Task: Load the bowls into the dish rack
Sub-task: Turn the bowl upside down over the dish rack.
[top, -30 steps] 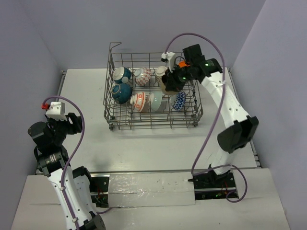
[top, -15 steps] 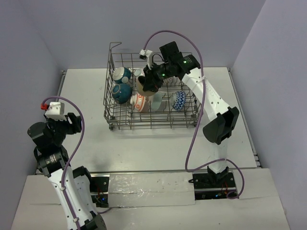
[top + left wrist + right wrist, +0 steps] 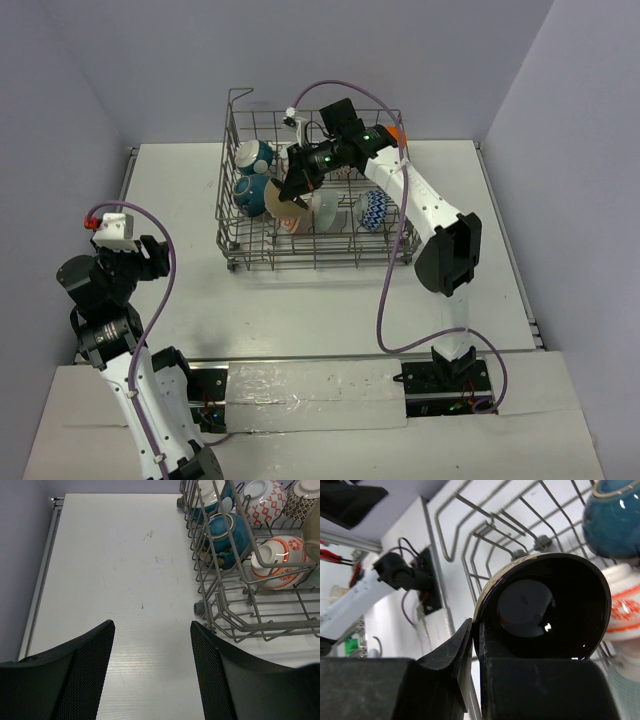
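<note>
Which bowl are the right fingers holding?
The black bowl, pinched by its rim in the right fingers; the rest sit in the dish rack.

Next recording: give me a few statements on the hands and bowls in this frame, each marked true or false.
1. The right hand pinches a black bowl by its rim. True.
2. The left hand holds a bowl. False: it is open and empty above the table.
3. The black bowl is held over the dish rack. True.
4. The dish rack is empty. False: several bowls sit in it, among them a teal bowl.
</note>
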`<control>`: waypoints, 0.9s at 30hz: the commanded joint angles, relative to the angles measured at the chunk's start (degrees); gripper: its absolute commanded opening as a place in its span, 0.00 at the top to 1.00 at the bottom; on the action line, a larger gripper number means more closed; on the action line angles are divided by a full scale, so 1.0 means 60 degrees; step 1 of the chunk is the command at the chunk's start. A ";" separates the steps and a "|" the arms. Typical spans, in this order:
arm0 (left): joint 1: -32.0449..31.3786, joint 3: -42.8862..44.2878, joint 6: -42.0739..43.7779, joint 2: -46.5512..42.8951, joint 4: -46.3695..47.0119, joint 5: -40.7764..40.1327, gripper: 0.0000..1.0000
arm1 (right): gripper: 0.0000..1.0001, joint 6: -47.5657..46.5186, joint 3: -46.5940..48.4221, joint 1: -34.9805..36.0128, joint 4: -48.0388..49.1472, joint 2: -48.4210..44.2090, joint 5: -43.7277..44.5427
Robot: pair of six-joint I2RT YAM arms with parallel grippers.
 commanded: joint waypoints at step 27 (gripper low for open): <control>0.0346 -0.0013 -0.0127 0.0165 0.0270 0.0075 0.32 | 1.00 0.3688 0.0604 0.0977 0.3740 0.1873 -0.2355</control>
